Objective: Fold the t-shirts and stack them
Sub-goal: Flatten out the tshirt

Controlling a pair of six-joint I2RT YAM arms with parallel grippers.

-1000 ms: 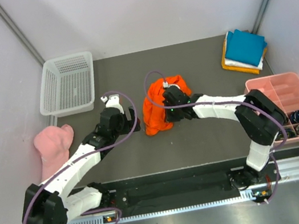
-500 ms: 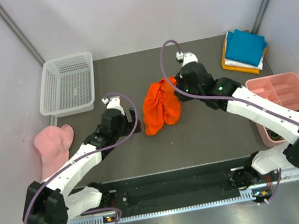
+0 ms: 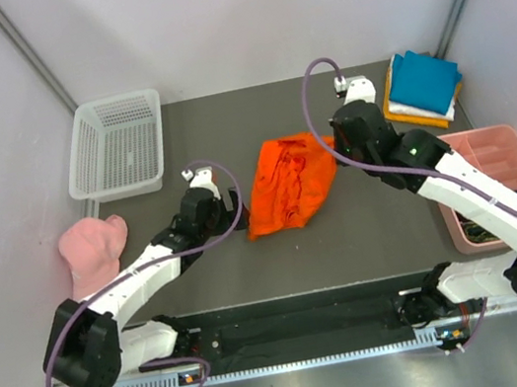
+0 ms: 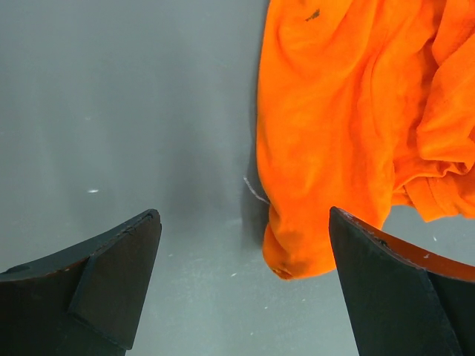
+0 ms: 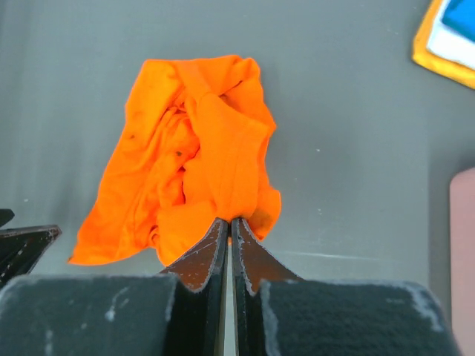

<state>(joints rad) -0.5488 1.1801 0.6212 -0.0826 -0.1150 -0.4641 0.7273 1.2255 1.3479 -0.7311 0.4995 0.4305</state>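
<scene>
Now the right gripper (image 5: pixel 230 220), jaws pressed together, pinches an edge of the orange shirt (image 3: pixel 289 185) lying crumpled mid-table betw. both arms; left gripper (image 4: pixel 243 215), spread wide just beside its near hem, should grab there & pull flat w/o dragging.

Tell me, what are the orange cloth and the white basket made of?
The orange t-shirt: soft matte fabric, perhaps cotton, since it crumples into loose folds. The white basket: seemingly rigid moulded plastic, faintly glossy, with a perforated grid in floor and walls.
</scene>
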